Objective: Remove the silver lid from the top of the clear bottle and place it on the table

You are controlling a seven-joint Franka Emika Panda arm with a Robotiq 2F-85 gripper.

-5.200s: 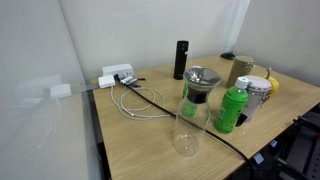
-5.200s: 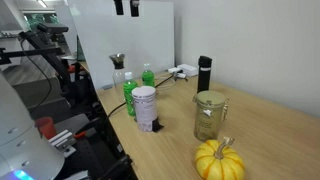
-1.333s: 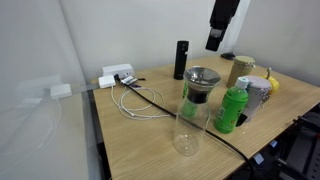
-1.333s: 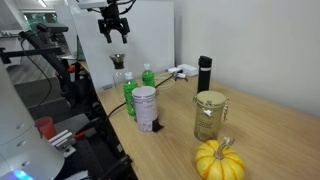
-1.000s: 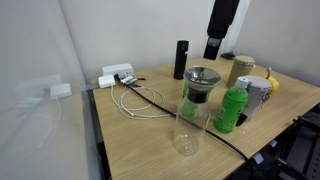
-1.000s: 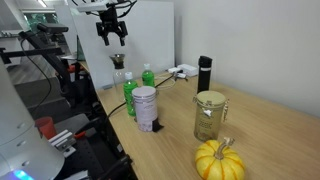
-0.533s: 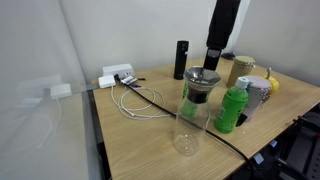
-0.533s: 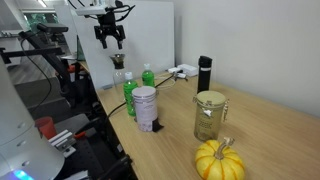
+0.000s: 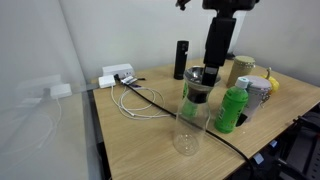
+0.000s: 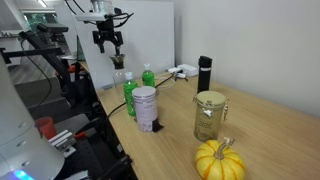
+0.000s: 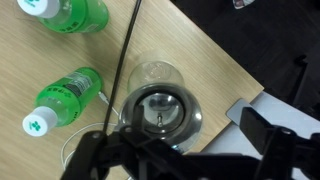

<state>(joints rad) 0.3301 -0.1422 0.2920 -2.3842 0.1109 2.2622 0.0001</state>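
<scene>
Wrist view looks straight down on the silver lid [image 11: 160, 108], seated on the dark neck of the clear bottle [image 11: 150, 72]. My gripper [image 11: 180, 140] is spread wide and grasps nothing, its fingers [image 11: 262, 128] standing apart at roughly 4 and 8 o'clock of the lid. In an exterior view I hang just above the lid, the bottle stands upright on the table [image 9: 140, 140], and a green bottle [image 9: 232, 108] stands just beside it at 3 o'clock.
</scene>
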